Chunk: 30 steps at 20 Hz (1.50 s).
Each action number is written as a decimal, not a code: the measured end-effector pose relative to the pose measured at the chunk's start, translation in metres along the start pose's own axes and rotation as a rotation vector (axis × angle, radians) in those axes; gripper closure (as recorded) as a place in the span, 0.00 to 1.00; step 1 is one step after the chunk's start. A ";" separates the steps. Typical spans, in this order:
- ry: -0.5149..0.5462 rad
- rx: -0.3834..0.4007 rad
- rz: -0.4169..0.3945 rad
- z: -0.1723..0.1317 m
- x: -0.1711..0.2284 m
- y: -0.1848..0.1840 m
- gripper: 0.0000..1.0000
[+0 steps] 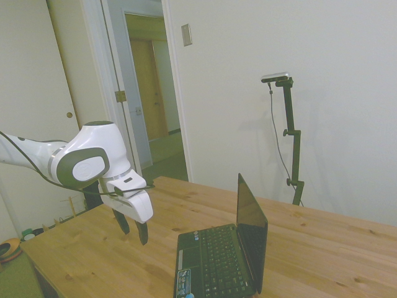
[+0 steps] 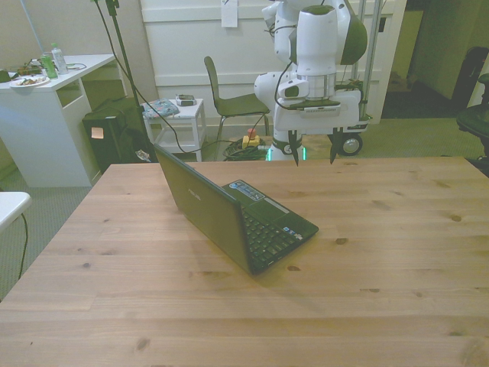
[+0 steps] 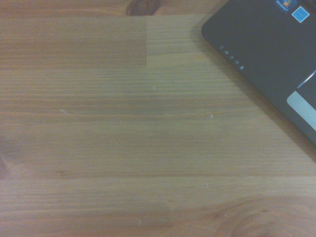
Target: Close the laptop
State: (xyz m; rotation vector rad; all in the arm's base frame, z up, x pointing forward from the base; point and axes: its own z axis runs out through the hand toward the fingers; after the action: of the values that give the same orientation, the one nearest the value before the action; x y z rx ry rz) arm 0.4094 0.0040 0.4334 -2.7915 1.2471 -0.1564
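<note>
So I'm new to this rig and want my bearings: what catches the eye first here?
The open black laptop on the wooden table, lid raised, toward the front view's left of centre. Next, the white arm's gripper, open and empty, hanging above the table by the laptop's palm-rest side without touching it.

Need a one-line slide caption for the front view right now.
Open gripper hovers above the wooden table, beyond the open black laptop, whose lid stands upright, not yet touched.
</note>
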 end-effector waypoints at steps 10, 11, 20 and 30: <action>0.145 -0.021 0.133 -0.082 0.040 0.042 0.00; 0.157 -0.019 0.161 -0.094 0.048 0.053 0.00; 0.222 0.015 0.371 -0.169 0.188 0.160 0.00; 0.233 0.008 0.448 -0.182 0.336 0.168 0.00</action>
State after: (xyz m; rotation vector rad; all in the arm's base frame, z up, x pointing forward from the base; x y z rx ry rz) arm 0.4855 -0.3642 0.6148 -2.4591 1.8781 -0.4609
